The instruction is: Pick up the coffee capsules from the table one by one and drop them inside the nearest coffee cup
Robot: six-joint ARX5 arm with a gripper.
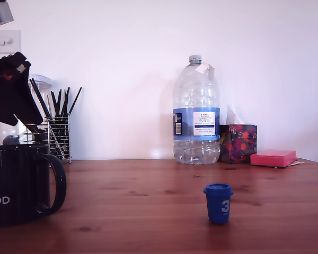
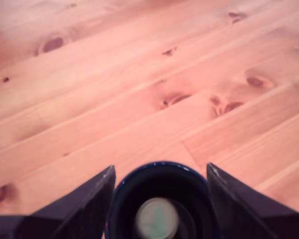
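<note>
A dark blue coffee capsule [image 1: 218, 202] with a white numeral stands upright on the wooden table, right of centre in the exterior view. At that view's left edge stands the black coffee cup [image 1: 16, 182], handle toward the middle. My gripper [image 2: 160, 166] hangs open directly over the cup [image 2: 129, 199], one dark finger [image 2: 89, 199] on each side of the rim. Inside, at the bottom, lies a pale sage-green capsule [image 2: 157, 219], blurred. Nothing is between the fingers. In the exterior view the arm [image 1: 10, 90] hovers just above the cup.
Along the back wall stand a wire holder of black sticks [image 1: 58, 132], a large water bottle [image 1: 196, 114], a patterned tissue box [image 1: 238, 143] and a pink box [image 1: 273, 157]. A clear canister [image 1: 40, 84] shows behind the arm.
</note>
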